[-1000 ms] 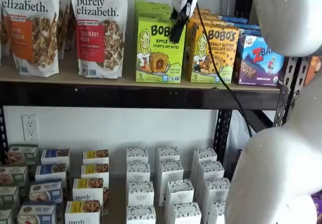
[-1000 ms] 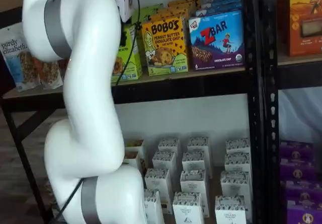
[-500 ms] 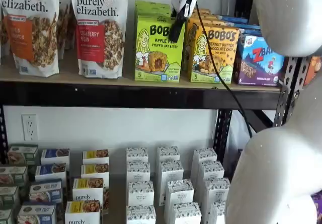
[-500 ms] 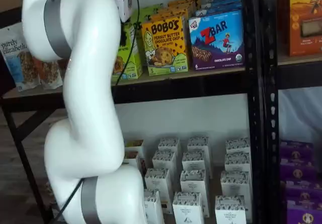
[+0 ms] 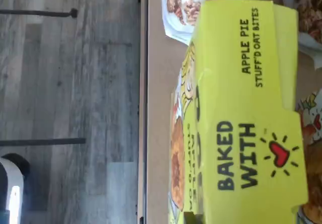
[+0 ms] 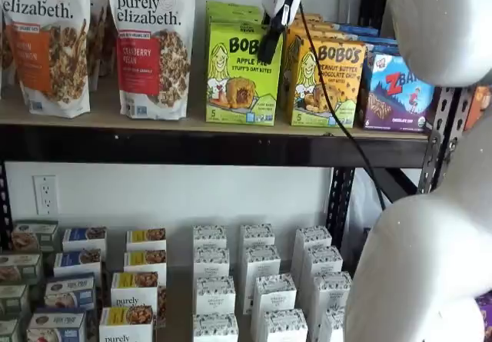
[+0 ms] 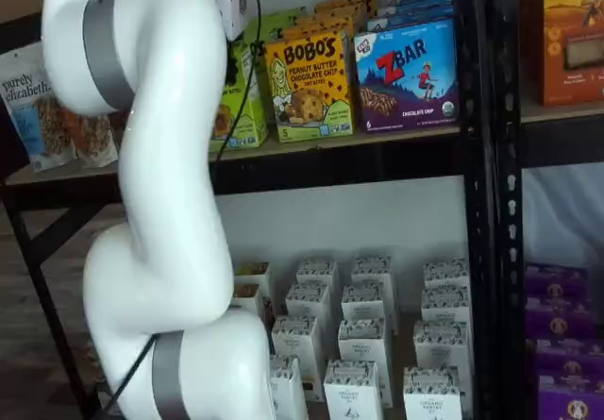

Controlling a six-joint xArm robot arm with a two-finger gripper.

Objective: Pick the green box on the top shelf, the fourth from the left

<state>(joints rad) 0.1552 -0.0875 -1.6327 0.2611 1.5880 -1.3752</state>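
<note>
The green box (image 6: 238,73) is a lime-green Bobo's Apple Pie carton standing on the top shelf (image 6: 100,119), with more green cartons behind it. In a shelf view (image 7: 247,109) only its right part shows past my arm. My gripper (image 6: 268,52) comes down from above at the box's upper right corner, with one black finger across the front face. It appears shut on the box, whose bottom edge sits slightly raised. The wrist view shows the box's top flap (image 5: 241,123) very close, reading "BAKED WITH", and the shelf board (image 5: 158,108) beside it.
A yellow-orange Bobo's box (image 6: 327,81) stands tight to the green box's right, then a blue ZBar box (image 6: 396,92). Purely Elizabeth bags (image 6: 152,46) stand to its left. My white arm (image 7: 160,203) fills the foreground. Small white boxes (image 6: 257,280) sit on the lower surface.
The green box has risen a little off the shelf board and shifted slightly, together with the gripper. The neighbouring boxes have not moved.
</note>
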